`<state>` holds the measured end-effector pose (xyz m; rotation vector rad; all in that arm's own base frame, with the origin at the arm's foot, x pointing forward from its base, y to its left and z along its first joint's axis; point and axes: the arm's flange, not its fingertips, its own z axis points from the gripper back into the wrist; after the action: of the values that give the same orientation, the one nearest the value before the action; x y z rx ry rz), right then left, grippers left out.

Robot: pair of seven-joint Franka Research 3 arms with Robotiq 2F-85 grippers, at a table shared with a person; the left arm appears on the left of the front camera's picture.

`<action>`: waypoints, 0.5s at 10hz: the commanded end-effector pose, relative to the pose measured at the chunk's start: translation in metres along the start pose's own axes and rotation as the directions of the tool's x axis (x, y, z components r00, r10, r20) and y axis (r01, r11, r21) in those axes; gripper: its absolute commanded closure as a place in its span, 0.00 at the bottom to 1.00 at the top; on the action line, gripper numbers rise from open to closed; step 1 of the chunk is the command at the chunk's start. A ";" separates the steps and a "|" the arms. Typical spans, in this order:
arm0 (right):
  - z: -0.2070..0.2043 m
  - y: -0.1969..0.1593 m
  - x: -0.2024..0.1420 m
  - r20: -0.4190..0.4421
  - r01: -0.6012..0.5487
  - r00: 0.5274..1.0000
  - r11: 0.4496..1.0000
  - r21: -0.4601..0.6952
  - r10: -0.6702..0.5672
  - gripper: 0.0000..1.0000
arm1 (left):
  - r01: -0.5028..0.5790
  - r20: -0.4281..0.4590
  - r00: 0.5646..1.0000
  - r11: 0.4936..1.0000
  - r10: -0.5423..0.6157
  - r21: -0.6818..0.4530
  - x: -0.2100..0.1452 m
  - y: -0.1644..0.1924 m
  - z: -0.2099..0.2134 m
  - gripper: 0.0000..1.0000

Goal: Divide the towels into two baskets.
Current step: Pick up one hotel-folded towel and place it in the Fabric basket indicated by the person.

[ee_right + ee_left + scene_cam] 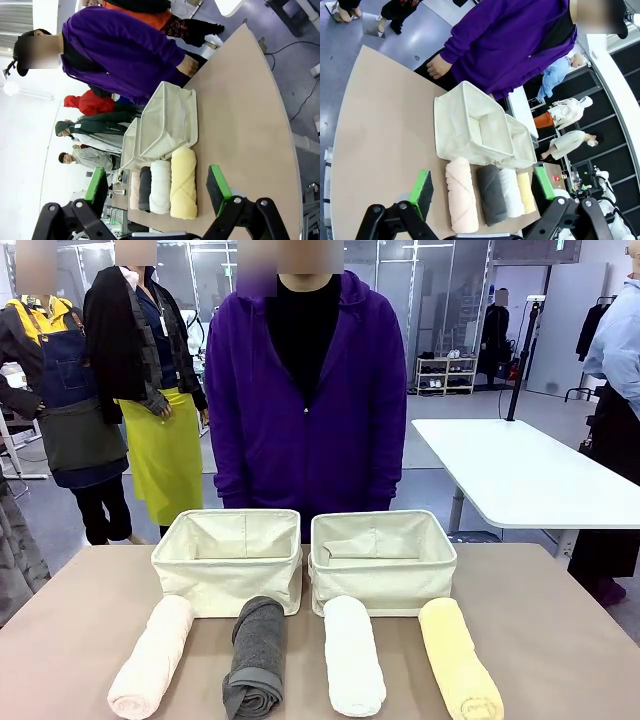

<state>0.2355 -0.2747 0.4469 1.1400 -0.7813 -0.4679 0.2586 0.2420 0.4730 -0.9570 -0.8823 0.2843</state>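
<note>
Along the lower part of the front view, four rolled towels are being shown in a row on the tan table [560,640]: the pale peach towel [152,657] at lower left, then the dark grey towel [255,657], the white towel [353,655] and the pale yellow towel [459,657]. Just behind them, at centre, the left basket [225,590] and the right basket [385,590] are being kept side by side. A person in a purple hoodie [305,400] is being seen at upper centre. At the wrist views' bottom edges, the left gripper [483,185] and the right gripper [157,184] are being held wide apart, with nothing being gripped.
</note>
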 end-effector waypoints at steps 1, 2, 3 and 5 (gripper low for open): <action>0.002 0.002 0.000 0.000 -0.011 1.000 1.000 0.011 0.011 0.00 | 0.002 0.007 1.000 1.000 -0.002 -0.020 0.001 0.000 0.002 0.00; 0.002 0.002 0.000 0.000 -0.011 1.000 1.000 0.011 0.011 0.00 | 0.002 0.007 1.000 1.000 -0.002 -0.020 0.001 0.000 0.002 0.00; 0.002 0.002 0.000 0.000 -0.011 1.000 1.000 0.011 0.011 0.00 | 0.002 0.007 1.000 1.000 -0.002 -0.020 0.001 0.000 0.002 0.00; 0.002 0.002 0.000 0.000 -0.011 1.000 1.000 0.011 0.011 0.00 | 0.002 0.007 1.000 1.000 -0.002 -0.020 0.001 0.000 0.002 0.00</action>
<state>0.2356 -0.2734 0.4472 1.1422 -0.7760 -0.4640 0.2576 0.2424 0.4732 -0.9567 -0.8820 0.2853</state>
